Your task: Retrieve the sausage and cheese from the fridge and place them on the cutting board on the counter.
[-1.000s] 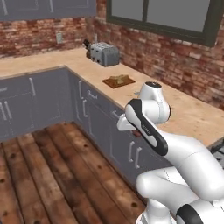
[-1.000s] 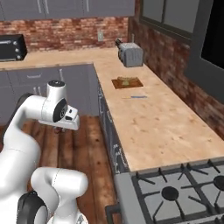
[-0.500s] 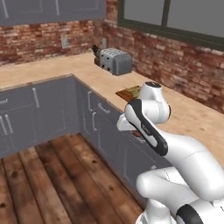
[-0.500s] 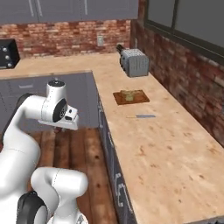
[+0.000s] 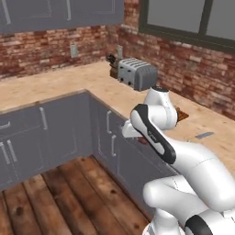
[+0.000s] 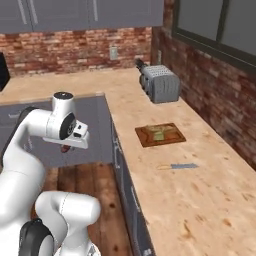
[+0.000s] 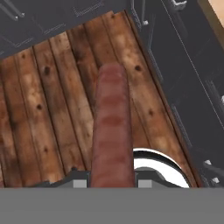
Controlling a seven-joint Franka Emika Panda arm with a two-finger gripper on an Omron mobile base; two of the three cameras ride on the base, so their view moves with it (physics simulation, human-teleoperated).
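Observation:
My gripper [image 7: 112, 183] is shut on the sausage [image 7: 113, 131], a reddish-brown cylinder that points down over the wooden floor in the hand view. In the right base view the sausage [image 6: 65, 148] hangs under the hand, left of the counter [image 6: 200, 200] and in front of the dark drawers. The cutting board [image 6: 160, 134] lies on the counter with the pale cheese [image 6: 159, 134] on it. In the left base view the arm covers most of the cutting board [image 5: 183, 115]. The fridge is out of view.
A silver toaster [image 6: 161, 83] stands on the counter beyond the board, near the brick wall. A knife [image 6: 177, 166] lies on the counter just in front of the board. Dark drawer fronts [image 5: 114, 147] with metal handles run beside the hand. Wooden floor [image 5: 55, 202] lies below.
The whole picture has shifted as the base drove along the counter, so the toaster and board now show closer. The arm keeps its pose, with the sausage held.

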